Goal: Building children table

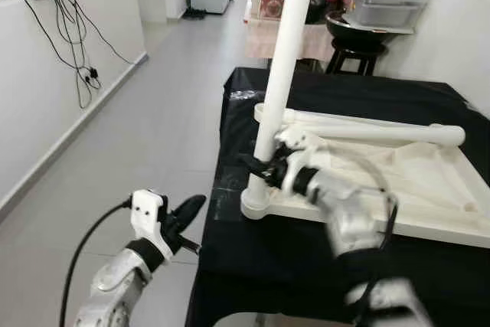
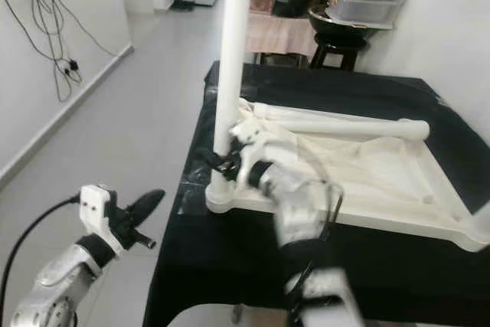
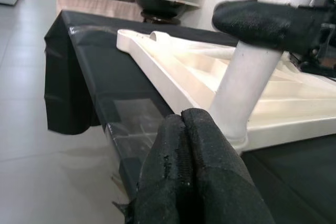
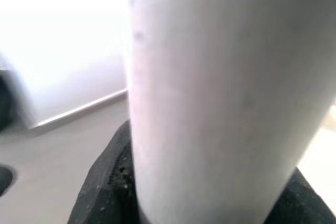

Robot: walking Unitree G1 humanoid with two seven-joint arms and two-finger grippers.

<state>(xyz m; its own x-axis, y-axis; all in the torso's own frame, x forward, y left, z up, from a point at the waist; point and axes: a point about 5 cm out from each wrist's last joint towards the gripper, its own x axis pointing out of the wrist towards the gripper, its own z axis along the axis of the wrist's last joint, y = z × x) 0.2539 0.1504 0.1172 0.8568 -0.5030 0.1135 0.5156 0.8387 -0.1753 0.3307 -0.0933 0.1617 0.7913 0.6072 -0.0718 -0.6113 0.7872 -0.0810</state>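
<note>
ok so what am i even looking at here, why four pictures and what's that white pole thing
A humanoid robot with two silver arms is putting together a children's table. The two wide pictures come from cameras in its head, looking down. The other two sit on its wrists, looking along each gripper's black fingers.

On the black-covered table lies the white tabletop, upside down. One white leg stands upright in its near corner socket; a second leg lies across the tabletop.

The right gripper is clamped around the upright leg, low down. The left gripper, shut and holding nothing, hangs over the floor beside the table.
</note>
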